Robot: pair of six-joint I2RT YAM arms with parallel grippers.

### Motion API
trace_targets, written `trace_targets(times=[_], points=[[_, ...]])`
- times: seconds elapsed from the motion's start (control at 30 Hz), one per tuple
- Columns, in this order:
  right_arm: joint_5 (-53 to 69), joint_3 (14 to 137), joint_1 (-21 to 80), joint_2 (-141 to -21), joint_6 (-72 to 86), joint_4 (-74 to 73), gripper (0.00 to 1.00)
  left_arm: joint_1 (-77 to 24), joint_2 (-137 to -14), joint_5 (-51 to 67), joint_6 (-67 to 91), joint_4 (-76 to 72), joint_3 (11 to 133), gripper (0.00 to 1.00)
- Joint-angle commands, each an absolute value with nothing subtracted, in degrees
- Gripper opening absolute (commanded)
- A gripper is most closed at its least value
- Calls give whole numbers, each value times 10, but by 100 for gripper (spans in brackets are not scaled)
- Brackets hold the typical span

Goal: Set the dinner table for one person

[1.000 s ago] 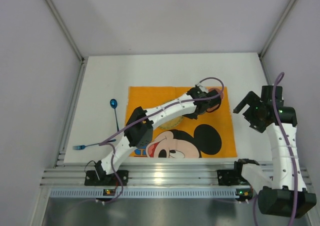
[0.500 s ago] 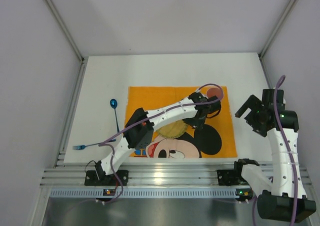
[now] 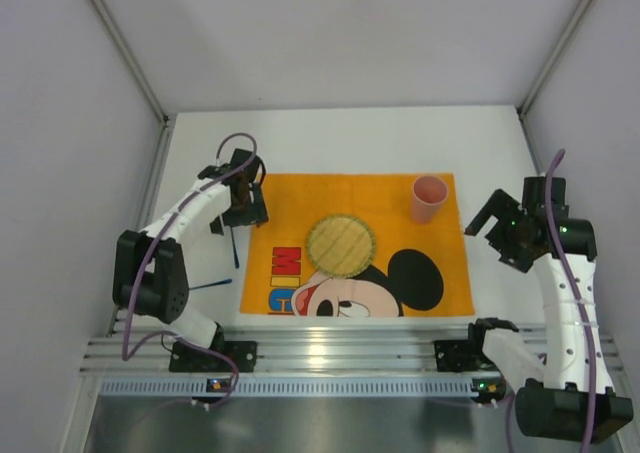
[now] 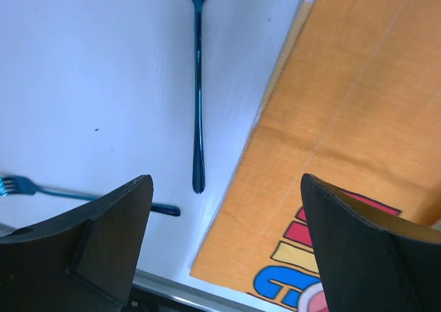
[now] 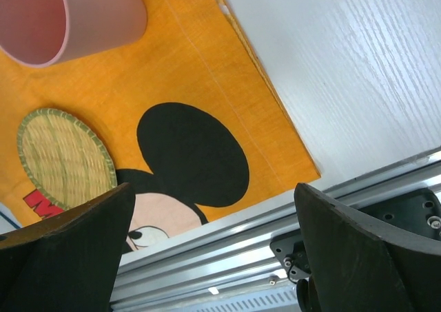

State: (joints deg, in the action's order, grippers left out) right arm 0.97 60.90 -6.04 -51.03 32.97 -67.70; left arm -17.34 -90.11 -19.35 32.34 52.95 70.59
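The white dinner table carries an orange cartoon-mouse mat. A round woven disc lies mid-mat, and a pink cup stands upright at the mat's back right corner. My left gripper hovers open over the table just left of the mat, above a blue spoon. A blue fork lies nearer the front edge. In the left wrist view the left gripper holds nothing. To the right of the mat my right gripper is raised and open, empty in its own view.
An aluminium rail runs along the table's near edge with both arm bases on it. Grey walls close in the left, back and right sides. In the top view my left arm hides the spoon's bowl and the fork's head.
My left gripper has let go of the pink cup at the mat's back right and swung left to above the spoon, uncovering the woven disc. The right arm barely moved.
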Motion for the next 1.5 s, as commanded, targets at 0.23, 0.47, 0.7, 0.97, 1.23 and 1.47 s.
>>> trace_targets(times=[0.23,0.47,0.7,0.97,1.23,1.47], points=[[21,659,-47,-547,308,-665,100,-57,-961,-83,203,299,646,86],[2,669,-47,-566,305,-667,100,-4,-1041,-30,182,270,669,67],[-20,669,-47,-587,310,-666,100,11,-1077,-18,195,246,636,28],[-25,681,-47,-606,314,-660,100,11,-1113,-27,204,270,666,0],[-12,765,-46,-611,321,-677,100,-48,-1064,-67,251,380,821,0],[26,812,-46,-597,333,-698,100,-246,-1077,-90,351,439,948,0]])
